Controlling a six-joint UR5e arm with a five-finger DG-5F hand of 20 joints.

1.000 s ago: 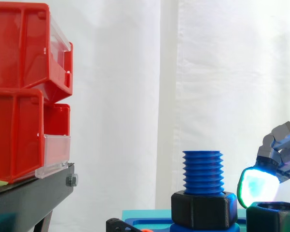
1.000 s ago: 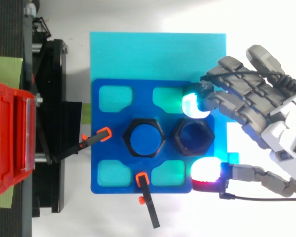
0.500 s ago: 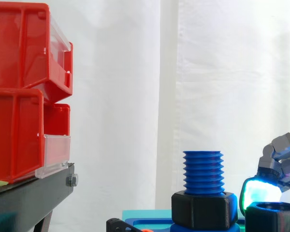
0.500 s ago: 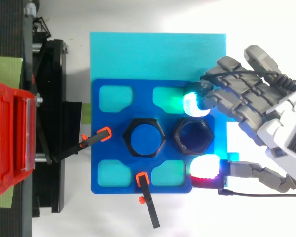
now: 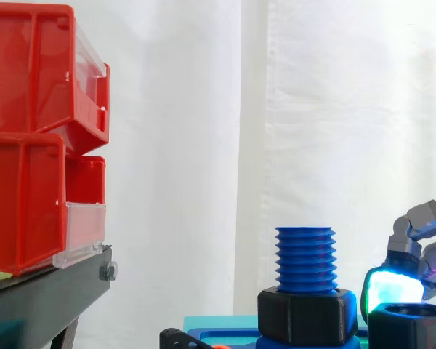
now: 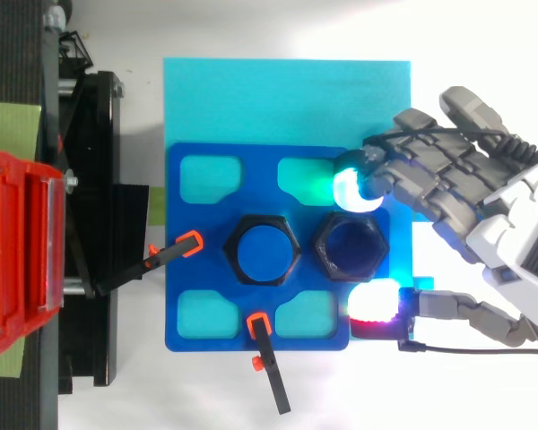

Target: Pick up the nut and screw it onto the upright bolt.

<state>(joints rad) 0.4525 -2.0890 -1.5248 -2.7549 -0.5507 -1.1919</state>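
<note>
From my remote station, the white curtain closes off the far side of the scene, and the white table lies under everything. On the left, red bins are stacked on a black stand. A cyan sheet lies flat on the table to the right of the stand, and a blue plate with four rounded cut-outs lies on the sheet's near part.

The robot hand comes in from the right and is low over the plate's right edge. Its fingers and thumb are spread apart and clamp on nothing.

The blue bolt stands upright in the middle of the plate. Its threads are bare, and a black hex collar sits around its foot. The black nut rests flat on the plate just to the right of the bolt, with its hole facing up.

Two black clamps with orange tips hold the plate, one on its left edge and one on its near edge.

One fingertip, glowing cyan and green, is just beside the far side of the nut. Another one, glowing red and white, is just beside its near right corner. I cannot tell whether either one touches the nut.
</note>
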